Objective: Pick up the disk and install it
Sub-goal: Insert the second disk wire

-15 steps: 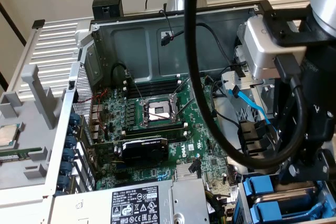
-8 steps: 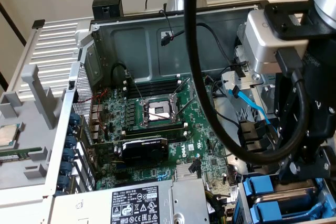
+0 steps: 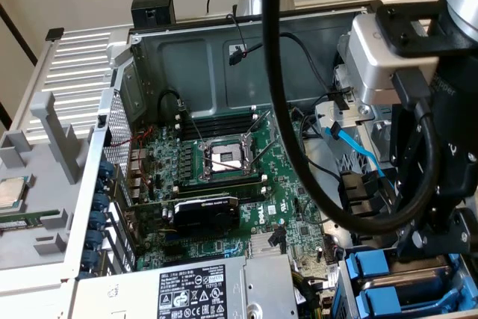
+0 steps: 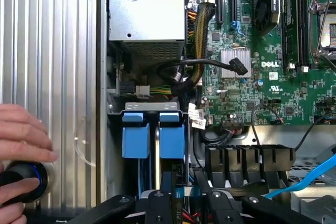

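An open desktop computer case lies on its side, and the disk [image 4: 159, 135], seen edge-on in its blue plastic carrier, sits in a drive bay at the near right corner of the case in the exterior view; a second blue carrier [image 4: 134, 135] sits just beside it in the same bay. In the wrist view the two blue carriers stand side by side under a grey metal bracket, with the gripper [image 4: 184, 203] directly over them, its black fingers [image 4: 157, 203] reaching toward the carriers' ends. Whether the fingers are clamped on a carrier or only close to it cannot be told from these pictures. Farther into the case lie the green motherboard [image 3: 224, 184], with an empty processor socket [image 3: 224, 158] at its middle, and the grey power-supply box [image 3: 194, 289] with its black warning label just left of the drive bay. The arm comes down from above at the exterior view's right, its wrist pointing steeply downward into the bay, a thick black cable [image 3: 280, 110] looping from it across the case. That cable, and the loose blue and black leads beside the bay, could snag as the wrist shifts, and a crooked carrier could jam in its slot. A person's hand [image 4: 21, 150] rests on a round knob [image 4: 31, 179] outside the case wall.
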